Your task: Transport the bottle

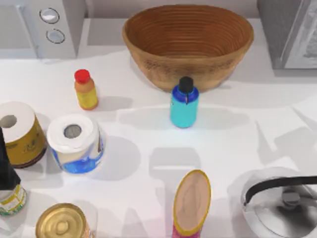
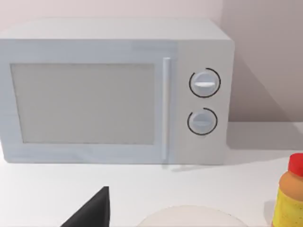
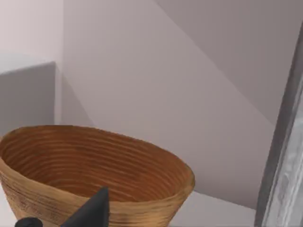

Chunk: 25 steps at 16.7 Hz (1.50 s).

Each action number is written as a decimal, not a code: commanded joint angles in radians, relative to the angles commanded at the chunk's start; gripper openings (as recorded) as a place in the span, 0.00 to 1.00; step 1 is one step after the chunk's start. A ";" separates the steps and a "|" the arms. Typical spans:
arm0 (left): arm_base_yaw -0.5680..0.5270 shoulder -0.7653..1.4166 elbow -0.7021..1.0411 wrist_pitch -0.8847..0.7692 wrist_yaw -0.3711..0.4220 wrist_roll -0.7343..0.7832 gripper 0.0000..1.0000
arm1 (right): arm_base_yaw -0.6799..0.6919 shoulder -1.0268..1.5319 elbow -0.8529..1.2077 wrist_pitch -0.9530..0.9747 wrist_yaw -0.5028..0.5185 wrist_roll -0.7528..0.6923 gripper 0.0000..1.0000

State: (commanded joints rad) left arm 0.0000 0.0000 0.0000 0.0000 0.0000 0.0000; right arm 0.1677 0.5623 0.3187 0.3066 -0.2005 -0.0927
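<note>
One bottle (image 1: 184, 106), cyan-blue with a narrow black cap, stands upright on the white table (image 1: 237, 139) just past the middle toward 12 o'clock. It is right in front of the single woven basket (image 1: 188, 42), at the basket's 6 o'clock, and nothing grips it.

There are two bottles in all. The yellow-orange bottle with a red cap (image 1: 85, 89) stands at 10 o'clock. A small labelled can stands at 8 o'clock by the edge.

Two paper rolls stand at 9 o'clock, a yellow-wrapped roll (image 1: 20, 134) and just beside it a blue-wrapped roll (image 1: 76, 144). One gold-lidded can (image 1: 62, 223) is at 7, one oval-topped canister (image 1: 192, 203) at 6, one kettle (image 1: 282, 203) at 4, and one microwave (image 1: 44, 25) at 11.

A dark wedge of the left gripper (image 2: 94, 210) faces the microwave. A like wedge of the right gripper (image 3: 92, 210) faces the basket. For either gripper, spread or pressed together cannot be told.
</note>
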 joint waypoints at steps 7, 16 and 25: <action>0.000 0.000 0.000 0.000 0.000 0.000 1.00 | 0.168 0.754 0.248 0.204 -0.082 -0.051 1.00; 0.000 0.000 0.000 0.000 0.000 0.000 1.00 | 0.279 1.142 0.330 0.233 -0.077 -0.055 1.00; 0.000 0.000 0.000 0.000 0.000 0.000 1.00 | 0.301 1.251 0.450 0.231 -0.056 -0.042 1.00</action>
State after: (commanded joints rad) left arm 0.0000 0.0000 0.0000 0.0000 0.0000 0.0000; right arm 0.4687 1.8138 0.7685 0.5373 -0.2567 -0.1345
